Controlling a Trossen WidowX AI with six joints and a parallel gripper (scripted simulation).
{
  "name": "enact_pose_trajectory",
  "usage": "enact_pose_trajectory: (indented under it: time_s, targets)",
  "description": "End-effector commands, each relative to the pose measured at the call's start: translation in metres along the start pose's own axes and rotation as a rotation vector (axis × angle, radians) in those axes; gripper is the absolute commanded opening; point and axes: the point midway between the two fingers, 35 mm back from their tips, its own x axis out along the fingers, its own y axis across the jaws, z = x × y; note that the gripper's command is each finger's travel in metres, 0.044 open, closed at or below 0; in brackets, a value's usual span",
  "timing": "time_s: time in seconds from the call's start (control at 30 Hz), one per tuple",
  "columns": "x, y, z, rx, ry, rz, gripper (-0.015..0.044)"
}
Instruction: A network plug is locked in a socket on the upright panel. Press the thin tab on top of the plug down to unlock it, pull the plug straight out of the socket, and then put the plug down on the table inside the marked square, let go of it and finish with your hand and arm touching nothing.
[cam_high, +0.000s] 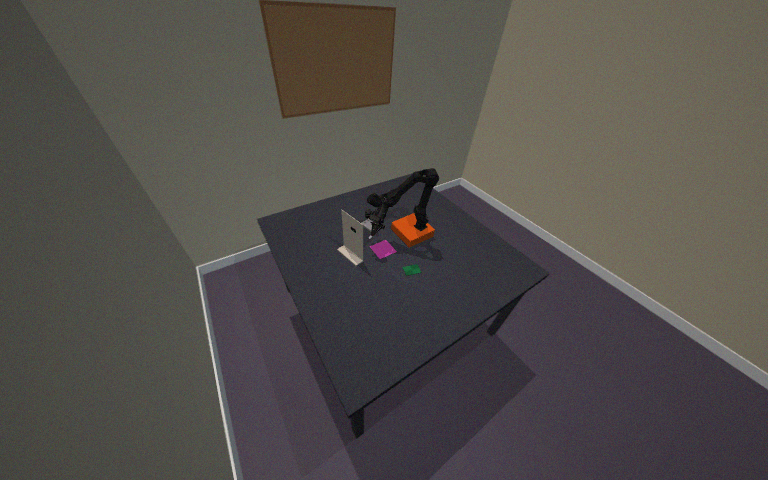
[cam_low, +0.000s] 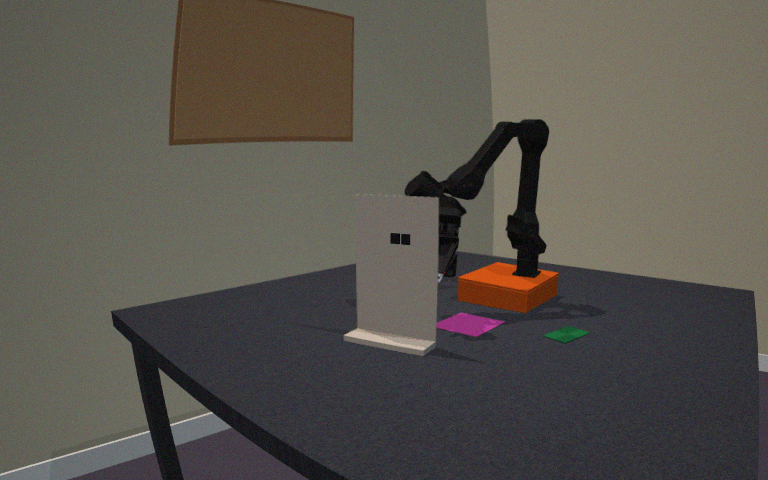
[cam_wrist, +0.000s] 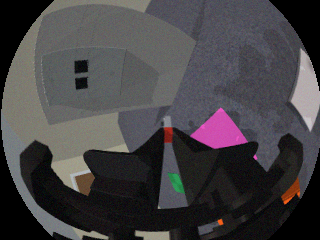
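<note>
My gripper (cam_high: 372, 233) (cam_low: 444, 274) (cam_wrist: 167, 131) points down and is shut on the plug. The plug (cam_wrist: 168, 135) shows red between the fingertips with a pale end beyond them. It is out of the socket, in the air on the arm's side of the panel. The upright pale panel (cam_high: 352, 243) (cam_low: 396, 294) (cam_wrist: 162, 50) stands on its foot, with two dark openings (cam_high: 353, 229) (cam_wrist: 81, 82) side by side. A magenta square (cam_high: 382, 249) (cam_low: 470, 324) (cam_wrist: 220, 131) lies flat on the table, below and beside the gripper. The tab cannot be made out.
A smaller green patch (cam_high: 411, 270) (cam_low: 566, 334) (cam_wrist: 176, 183) lies beyond the magenta square. The arm stands on an orange block (cam_high: 408, 233) (cam_low: 491, 293). A pale flat piece (cam_high: 367, 224) (cam_wrist: 306, 90) lies behind the gripper. A brown board (cam_high: 339, 56) (cam_low: 266, 73) hangs on the wall.
</note>
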Motion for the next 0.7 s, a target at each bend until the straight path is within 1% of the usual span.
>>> enact_pose_trajectory:
  time_s: [0.0, 0.5, 0.67]
  targets:
    - [0.001, -0.006, -0.009, -0.029, 0.031, -0.056, 0.0]
    - [-0.004, -0.032, -0.055, -0.158, 0.229, -0.28, 0.0]
    - [-0.004, -0.034, -0.057, -0.164, 0.239, -0.289, 0.0]
